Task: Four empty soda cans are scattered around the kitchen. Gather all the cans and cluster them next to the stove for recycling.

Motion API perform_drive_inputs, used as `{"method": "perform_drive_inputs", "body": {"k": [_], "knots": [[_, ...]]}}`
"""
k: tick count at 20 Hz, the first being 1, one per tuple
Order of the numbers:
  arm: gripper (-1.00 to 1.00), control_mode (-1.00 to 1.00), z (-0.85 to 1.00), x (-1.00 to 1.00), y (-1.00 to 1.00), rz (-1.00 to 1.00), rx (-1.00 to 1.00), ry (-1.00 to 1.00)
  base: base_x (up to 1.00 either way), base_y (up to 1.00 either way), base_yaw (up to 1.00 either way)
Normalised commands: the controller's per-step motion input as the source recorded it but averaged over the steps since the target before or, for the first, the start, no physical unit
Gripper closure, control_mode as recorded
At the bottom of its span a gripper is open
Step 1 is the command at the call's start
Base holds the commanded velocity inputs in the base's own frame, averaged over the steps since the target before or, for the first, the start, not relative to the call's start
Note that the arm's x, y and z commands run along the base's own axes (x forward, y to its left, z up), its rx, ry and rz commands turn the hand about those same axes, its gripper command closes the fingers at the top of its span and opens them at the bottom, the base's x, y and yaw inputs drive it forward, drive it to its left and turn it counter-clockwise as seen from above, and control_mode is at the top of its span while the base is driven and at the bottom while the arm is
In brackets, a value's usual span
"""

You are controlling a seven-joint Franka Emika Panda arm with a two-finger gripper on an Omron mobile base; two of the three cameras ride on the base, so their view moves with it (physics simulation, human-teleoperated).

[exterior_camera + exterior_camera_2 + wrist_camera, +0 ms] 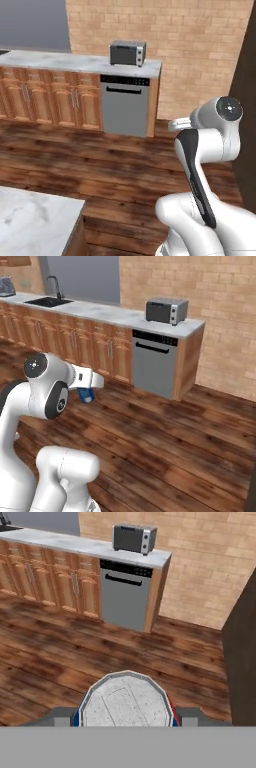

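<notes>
Blue soda can (pixel 127 701) sat clamped in the gripper (pixel 86 394), its silver top toward the hand camera, carried above the wooden floor (pixel 60 657). Well beyond stood a steel dishwasher (pixel 124 597) under a marble counter (pixel 75 62) bearing a toaster oven (pixel 128 53).

- The left base view is looking from behind the arm (pixel 200 170), forward and down over the wooden floor (pixel 100 165) toward the dishwasher (pixel 125 105).
- The right base view is facing the same dishwasher (pixel 155 363) and toaster oven (pixel 166 310) from the other side, also showing the sink (pixel 47 301).
- The hand view is looking along the gripper, very near the soda can (pixel 126 699), with the same counter (pixel 75 543) far ahead.
</notes>
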Motion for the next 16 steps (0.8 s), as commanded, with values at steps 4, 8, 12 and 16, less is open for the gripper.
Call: {"method": "perform_drive_inputs", "body": {"k": [4, 8, 12, 16], "knots": [[1.0, 1.0, 0.0, 0.0, 0.0, 0.0, 0.0, 0.0, 0.53, -0.04, 0.38], [1.0, 1.0, 0.0, 0.0, 0.0, 0.0, 0.0, 0.0, 0.52, -0.05, 0.37], [1.0, 1.0, 0.0, 0.0, 0.0, 0.0, 0.0, 0.0, 0.52, -0.06, 0.37], [1.0, 1.0, 0.0, 0.0, 0.0, 0.0, 0.0, 0.0, 0.53, -0.09, 0.36]]}}
